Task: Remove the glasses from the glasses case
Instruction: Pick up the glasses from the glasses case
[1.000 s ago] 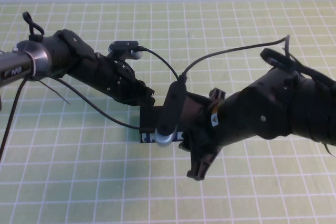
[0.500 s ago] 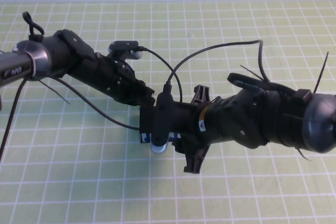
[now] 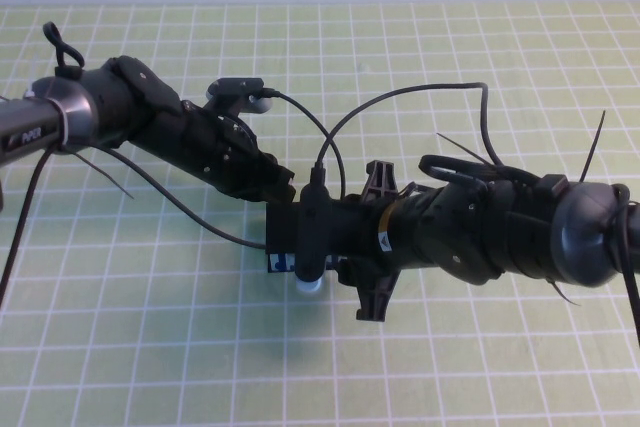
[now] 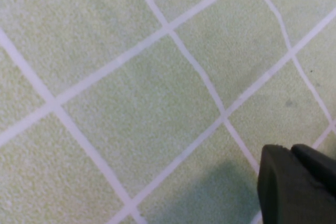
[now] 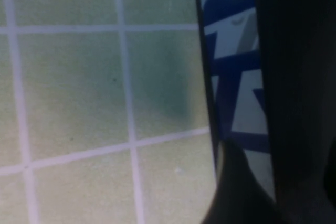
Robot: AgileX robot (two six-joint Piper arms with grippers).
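The glasses case [image 3: 283, 232] is a black box in the middle of the mat, with its blue and white printed strip [image 3: 280, 263] facing the near edge. My left gripper [image 3: 275, 187] rests at the case's far left end; in the left wrist view its dark fingertips [image 4: 294, 182] lie pressed together above the mat. My right gripper [image 3: 350, 252] hangs over the case from the right. In the right wrist view its two dark fingers [image 5: 294, 103] stand apart, and the case's strip [image 5: 236, 77] shows in the gap. The glasses are hidden, and so is the lid's position.
A green mat [image 3: 150, 347] with a white grid covers the table. Black cables [image 3: 400, 107] loop above both wrists. A pale wall runs along the mat's far edge.
My right arm has shifted left and rolled, bringing its wrist camera lower over the case's near edge. The left arm has stayed still.
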